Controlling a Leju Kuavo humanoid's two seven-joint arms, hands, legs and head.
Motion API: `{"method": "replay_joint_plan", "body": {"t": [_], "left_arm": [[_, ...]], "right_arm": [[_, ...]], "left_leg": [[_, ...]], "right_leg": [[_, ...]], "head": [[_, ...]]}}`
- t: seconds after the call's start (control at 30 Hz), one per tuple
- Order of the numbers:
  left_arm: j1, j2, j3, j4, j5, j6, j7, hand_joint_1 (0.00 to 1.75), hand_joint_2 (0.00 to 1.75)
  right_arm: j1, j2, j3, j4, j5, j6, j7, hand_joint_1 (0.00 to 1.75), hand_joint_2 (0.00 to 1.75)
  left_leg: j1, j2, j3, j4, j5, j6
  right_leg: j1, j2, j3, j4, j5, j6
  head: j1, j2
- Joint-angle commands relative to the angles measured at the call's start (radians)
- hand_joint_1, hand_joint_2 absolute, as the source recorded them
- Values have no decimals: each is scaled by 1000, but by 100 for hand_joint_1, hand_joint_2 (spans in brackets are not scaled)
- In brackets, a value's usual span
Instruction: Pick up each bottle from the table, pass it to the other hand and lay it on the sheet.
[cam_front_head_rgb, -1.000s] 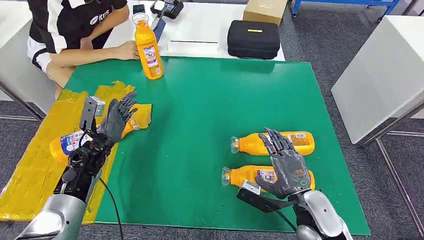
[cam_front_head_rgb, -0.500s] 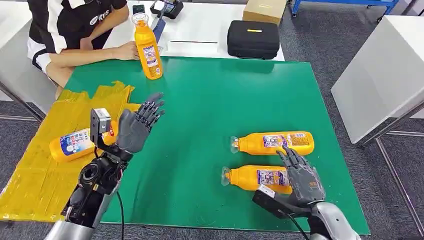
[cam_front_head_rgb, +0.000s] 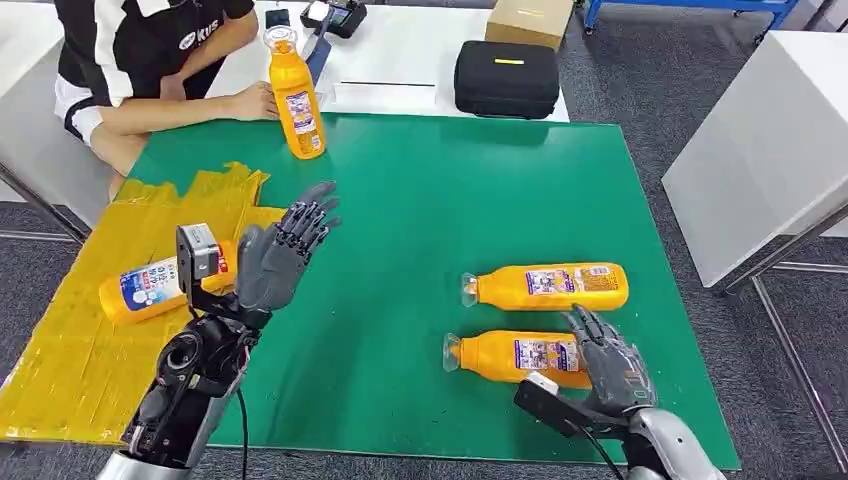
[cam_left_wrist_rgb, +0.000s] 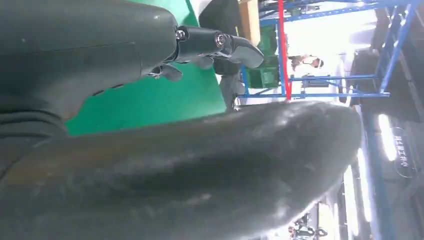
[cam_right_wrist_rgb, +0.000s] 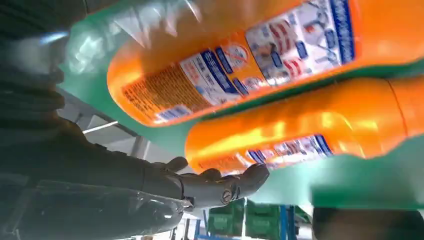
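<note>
green table: yellow sheet over its left edge, one bottle lying on it. Right of sheet: two bottles lying side by side. Upright bottle beyond sheet, at far edge.

Bright, even overhead light is filling the room; wrist views are blurring close up, with ceiling lamps glaring white.
</note>
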Motion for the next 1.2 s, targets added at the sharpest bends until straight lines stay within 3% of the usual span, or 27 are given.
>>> {"method": "replay_joint_plan", "body": {"t": [0.03, 0.5, 0.8, 0.87, 0.9, 0.93, 0.97, 1.0, 1.2], "left_arm": [[-11, 9, -27, -6, -22, 27, 11, 0, 0], [40, 12, -32, -34, -28, 42, 21, 0, 0], [87, 13, -21, -70, -27, 53, 44, 0, 0], [93, 9, -16, -74, -25, 56, 50, 0, 0], [97, 8, -13, -77, -23, 58, 55, 0, 0], [105, 9, -12, -82, -21, 59, 58, 0, 0], [108, 10, -11, -79, -21, 60, 58, 0, 0], [108, 9, -11, -69, -20, 61, 58, 0, 0], [99, 4, -8, -49, -17, 62, 58, 0, 0]], "right_arm": [[-39, 48, -36, 130, -12, 31, -14, 0, 175], [-87, 68, -20, 248, 0, 51, 1, 0, 175], [-105, 68, -7, 312, 11, 66, 9, 10, 175], [-110, 65, 2, 325, 14, 75, 11, 37, 175], [-112, 63, 7, 331, 15, 79, 12, 61, 175], [-117, 59, 15, 344, 15, 83, 12, 140, 175], [-119, 56, 19, 352, 15, 85, 11, 168, 175], [-122, 51, 25, 365, 15, 86, 12, 175, 175], [-122, 47, 31, 372, 8, 87, 8, 175, 175]], "left_leg": [[1, 0, 4, -1, -2, 0], [1, 0, 6, -1, -3, 0], [1, -1, 9, 0, -4, 1], [1, -1, 5, -1, -2, 0], [1, -1, 10, 0, -4, 1], [1, 0, 7, -1, -2, 0], [1, -1, 10, -1, -4, 1], [2, 0, 9, -1, -3, 0], [1, -2, 10, -1, -3, 1]], "right_leg": [[1, 1, 4, -1, -1, -4], [1, 1, 6, -1, -2, -5], [2, 1, 9, -1, -4, -6], [1, 0, 5, -1, -2, -4], [2, 0, 10, -1, -4, -6], [2, 1, 7, -2, -2, -4], [2, 0, 10, -1, -4, -6], [2, 1, 9, -2, -3, -5], [2, -1, 10, -2, -4, -5]], "head": [[0, 0], [0, 0], [0, 0], [0, 0], [0, 0], [0, 0], [0, 0], [0, 0], [0, 0]]}}
